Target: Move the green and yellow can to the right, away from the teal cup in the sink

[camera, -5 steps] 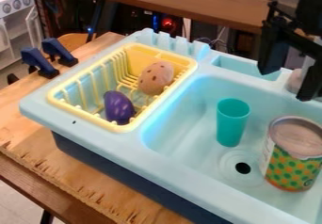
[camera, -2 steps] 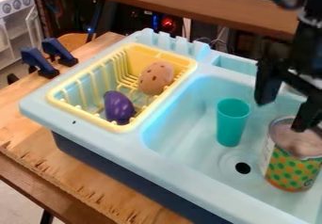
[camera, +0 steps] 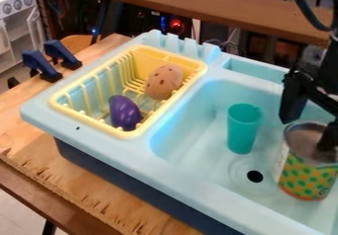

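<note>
black two-finger gripper (camera: 308,122) held spread at far rim of orange-and-green patterned metal can (camera: 305,177), contact unclear, can stood upright in light-blue plastic sink (camera: 170,178), right side, gap left between can and upright teal plastic cup (camera: 243,131)

No words or numbers are legible. At four o'clock, the can (camera: 292,152) bears a spotted, patterned label (camera: 305,178).

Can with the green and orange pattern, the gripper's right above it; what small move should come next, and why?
Perhaps ease the gripper slightly down, fingers open: one fingertip appears beside the can's left rim, the other over its top, so they might straddle the rim.
</note>
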You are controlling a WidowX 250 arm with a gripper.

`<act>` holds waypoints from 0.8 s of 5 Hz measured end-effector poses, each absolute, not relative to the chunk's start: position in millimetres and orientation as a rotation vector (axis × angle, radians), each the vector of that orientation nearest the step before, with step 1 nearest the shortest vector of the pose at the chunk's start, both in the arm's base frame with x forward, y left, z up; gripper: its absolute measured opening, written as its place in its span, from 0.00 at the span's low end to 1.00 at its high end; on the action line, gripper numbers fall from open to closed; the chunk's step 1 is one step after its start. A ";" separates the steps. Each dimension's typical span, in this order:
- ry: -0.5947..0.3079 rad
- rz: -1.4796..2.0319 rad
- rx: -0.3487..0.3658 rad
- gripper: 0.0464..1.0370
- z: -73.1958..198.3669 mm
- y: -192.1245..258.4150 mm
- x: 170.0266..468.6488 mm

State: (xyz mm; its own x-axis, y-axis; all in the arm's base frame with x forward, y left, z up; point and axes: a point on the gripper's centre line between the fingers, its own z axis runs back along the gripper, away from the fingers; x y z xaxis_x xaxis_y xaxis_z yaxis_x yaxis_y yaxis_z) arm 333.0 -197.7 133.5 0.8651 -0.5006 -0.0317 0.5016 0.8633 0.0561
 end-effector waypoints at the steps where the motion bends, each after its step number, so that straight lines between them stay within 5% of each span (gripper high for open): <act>1: 0.048 -0.546 0.076 0.97 133.8 -210.6 318.3; 4: 0.189 -0.646 0.062 0.96 131.1 -230.1 261.8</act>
